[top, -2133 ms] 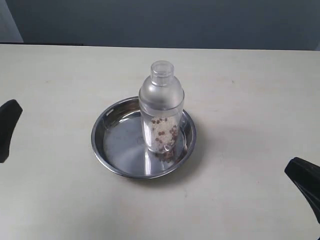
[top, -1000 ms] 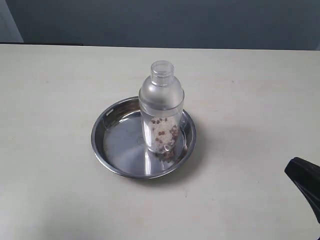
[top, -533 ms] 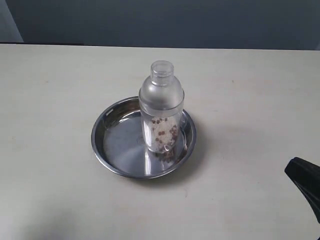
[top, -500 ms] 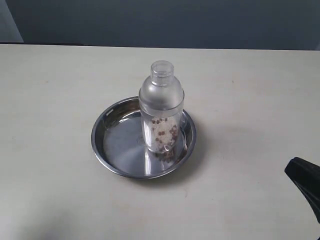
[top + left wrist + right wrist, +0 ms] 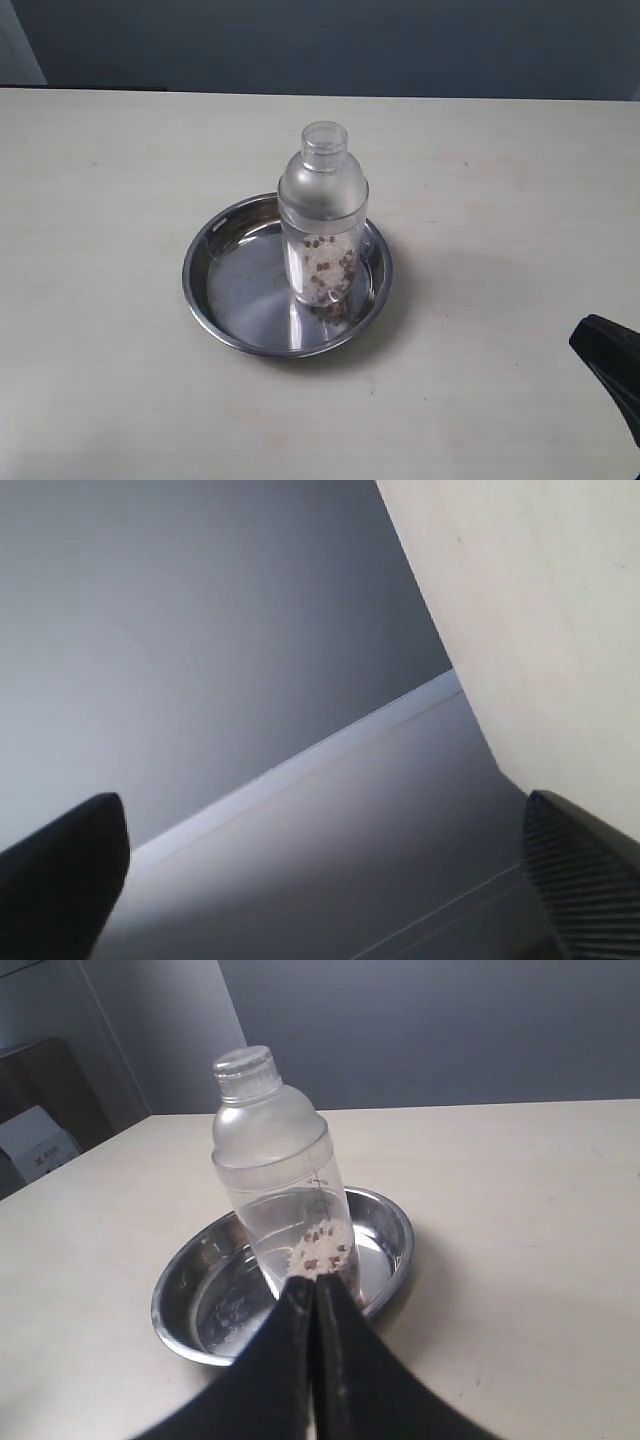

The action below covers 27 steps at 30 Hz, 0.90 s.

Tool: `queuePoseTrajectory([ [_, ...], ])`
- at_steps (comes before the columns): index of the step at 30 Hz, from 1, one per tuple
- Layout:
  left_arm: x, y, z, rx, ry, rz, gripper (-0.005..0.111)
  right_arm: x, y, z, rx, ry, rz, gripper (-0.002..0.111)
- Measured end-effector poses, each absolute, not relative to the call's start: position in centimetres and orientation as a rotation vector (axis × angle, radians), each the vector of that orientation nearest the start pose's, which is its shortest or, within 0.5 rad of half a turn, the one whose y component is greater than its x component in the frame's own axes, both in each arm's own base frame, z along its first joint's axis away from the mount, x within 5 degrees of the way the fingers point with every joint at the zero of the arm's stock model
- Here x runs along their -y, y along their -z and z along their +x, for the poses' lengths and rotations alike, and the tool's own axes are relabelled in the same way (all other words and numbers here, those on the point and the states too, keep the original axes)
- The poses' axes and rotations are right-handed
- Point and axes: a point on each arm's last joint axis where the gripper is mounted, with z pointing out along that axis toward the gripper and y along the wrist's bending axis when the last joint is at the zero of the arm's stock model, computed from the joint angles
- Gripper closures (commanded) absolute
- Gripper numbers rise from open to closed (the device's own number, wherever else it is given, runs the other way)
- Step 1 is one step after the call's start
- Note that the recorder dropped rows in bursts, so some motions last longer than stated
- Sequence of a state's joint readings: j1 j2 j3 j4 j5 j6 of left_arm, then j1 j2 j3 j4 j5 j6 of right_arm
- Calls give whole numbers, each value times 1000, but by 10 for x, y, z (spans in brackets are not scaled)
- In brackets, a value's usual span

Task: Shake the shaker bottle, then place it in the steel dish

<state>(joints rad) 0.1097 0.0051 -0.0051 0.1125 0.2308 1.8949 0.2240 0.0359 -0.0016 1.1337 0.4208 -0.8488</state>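
We find the right gripper with its two black fingers pressed together along their full length, nothing clamped between them. In the exterior view this gripper sits high over the table, well apart from the task items.

Ahead of its fingertips lies the steel dish, round, shallow and shiny, resting flat on the table. The shaker bottle stands upright inside the dish, on the part of the base off-centre and away from the left arm's side. Its neck cap is on top, and brown and white granules are settled in its lower portion. We see a faint line of marks on the bottle wall; it is too small to read. Nothing touches the shaker bottle other than the steel dish.

The left gripper has its fingers spread wide apart and holds nothing. Beyond them we see only a table edge and a grey wall.
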Motion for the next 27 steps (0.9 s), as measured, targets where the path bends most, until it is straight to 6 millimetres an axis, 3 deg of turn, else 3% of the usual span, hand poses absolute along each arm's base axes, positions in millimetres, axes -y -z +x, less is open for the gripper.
queuePoseTrajectory([
  [6, -8, -194, 55, -1050, -1636, 1761, 7, -44, -196, 43, -1721, -672, -267, 109],
  [17, -8, -194, 55, -1046, -1636, 1764, 12, -44, -196, 43, -1721, -672, -267, 109],
  [19, -7, -195, 55, -1075, -1598, 1708, 12, -44, -196, 43, -1721, -672, -267, 109],
  [24, -8, -204, 56, -1257, -1393, 1281, 12, -44, -196, 43, -1721, -672, -267, 109],
  [27, -11, -198, 55, -1404, -1277, 1194, 12, -44, -196, 43, -1721, -672, -267, 109],
])
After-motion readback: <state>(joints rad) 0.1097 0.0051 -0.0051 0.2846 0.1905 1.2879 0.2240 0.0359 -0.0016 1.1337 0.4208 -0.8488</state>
